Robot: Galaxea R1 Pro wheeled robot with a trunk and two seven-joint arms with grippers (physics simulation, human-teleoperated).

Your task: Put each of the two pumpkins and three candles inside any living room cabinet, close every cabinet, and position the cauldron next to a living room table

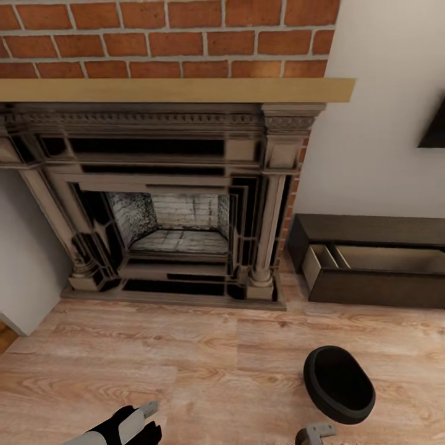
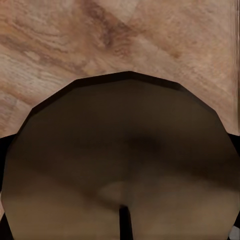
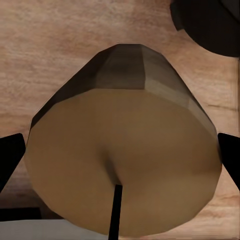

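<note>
A squat grey-beige candle [image 2: 120, 160] sits between the dark fingers [image 2: 4, 150] of my left gripper [image 1: 146, 415], which is shut on it low over the wood floor. My right gripper [image 1: 316, 432] is shut on a second candle [image 3: 125, 160], its black fingers [image 3: 10, 157] on either side. The black cauldron [image 1: 339, 383] stands on the floor just beyond the right gripper, and its rim shows as the cauldron [image 3: 210, 25] in the right wrist view. The low dark-brown cabinet [image 1: 371, 230] stands against the right wall with one front pulled open, showing a tan inside. No pumpkins are in view.
A large carved fireplace [image 1: 167, 204] under a wooden mantel [image 1: 173, 89] and brick wall stands straight ahead. Light wood floor [image 1: 185, 364] lies between me and it. A dark object [image 1: 436, 130] hangs on the white wall above the cabinet.
</note>
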